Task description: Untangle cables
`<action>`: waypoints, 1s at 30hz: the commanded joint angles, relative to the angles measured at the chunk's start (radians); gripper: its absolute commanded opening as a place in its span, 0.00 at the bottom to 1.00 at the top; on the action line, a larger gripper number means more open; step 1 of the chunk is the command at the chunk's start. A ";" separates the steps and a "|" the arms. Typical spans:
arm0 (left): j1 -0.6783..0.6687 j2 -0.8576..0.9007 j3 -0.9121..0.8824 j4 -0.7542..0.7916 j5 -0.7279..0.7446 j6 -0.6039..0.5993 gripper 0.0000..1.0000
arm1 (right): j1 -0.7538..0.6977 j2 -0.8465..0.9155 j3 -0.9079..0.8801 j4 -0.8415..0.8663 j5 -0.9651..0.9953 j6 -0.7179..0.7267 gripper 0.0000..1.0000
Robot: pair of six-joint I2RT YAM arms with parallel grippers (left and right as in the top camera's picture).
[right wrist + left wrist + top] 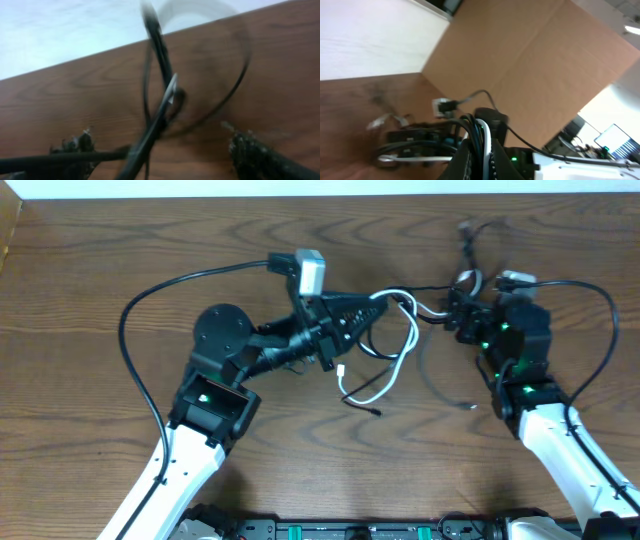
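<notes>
The left tool (380, 308) is clamped on the black and white cables (413, 335), tangled mid-desk (100, 260). The right tool (458, 315) has its jaws apart around a blurred black loop, seemingly untouched. Anchor left firmly, then pinch one strand and draw it slowly outward.

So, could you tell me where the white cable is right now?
Overhead, the white cable loops between the left gripper and the right gripper, nearer the left, with its free end lying toward the robot's side.

Even soft light, right wrist blurred
</notes>
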 commanded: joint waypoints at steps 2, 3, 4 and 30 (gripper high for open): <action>0.087 -0.048 0.016 0.013 0.019 -0.008 0.08 | -0.081 0.011 0.004 -0.044 0.081 -0.002 0.95; 0.105 -0.049 0.016 0.008 0.019 -0.008 0.07 | -0.088 0.011 0.004 -0.051 0.082 -0.002 0.96; 0.125 -0.049 0.016 0.002 0.019 -0.008 0.07 | -0.095 0.011 0.004 -0.056 0.081 -0.004 0.98; 0.402 -0.049 0.015 -0.169 0.019 0.002 0.07 | -0.107 0.011 0.004 -0.177 0.082 -0.006 0.99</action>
